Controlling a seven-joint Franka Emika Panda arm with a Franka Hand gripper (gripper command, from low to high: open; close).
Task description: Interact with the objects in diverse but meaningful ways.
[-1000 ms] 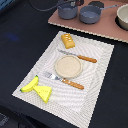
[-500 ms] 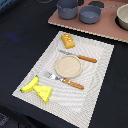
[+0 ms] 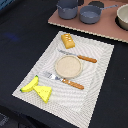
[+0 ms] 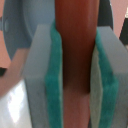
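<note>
The biggest thing in the scene is the dark table (image 3: 20,30), and on it lies a pale striped placemat (image 3: 95,95), with a pinkish-brown board (image 3: 107,31) at the far side. On that board stand two grey saucepans (image 3: 90,14), side by side, and a pale bowl (image 3: 123,16) at the exterior view's right edge.

In the middle of the placemat sits a small tan plate (image 3: 68,66). A knife (image 3: 79,56) with an orange handle lies just beyond it, and a fork (image 3: 64,80) with an orange handle lies just in front. The golden-brown bread loaf (image 3: 68,40) rests on the far part of the mat. At the near left corner the yellow banana (image 3: 29,85) and the yellow cheese wedge (image 3: 43,92) lie touching or nearly so.

The arm does not show in the exterior view. The wrist view is filled by the gripper (image 4: 75,75), its green-padded fingers (image 4: 54,75) clamped on the brown sausage (image 4: 75,45), which stands lengthwise between them. Behind it shows a grey, rounded surface, probably a saucepan, so the sausage likely hangs over the far board.

The step in hand looks like carrying the sausage to a resting place, a pan or the plate. To do it well, keep the grip firm, lower straight down and release only once the sausage is close to a surface, or it may roll. The pan rims and the pan handle sticking out sideways near them are what could catch the fingers on the way down.
</note>
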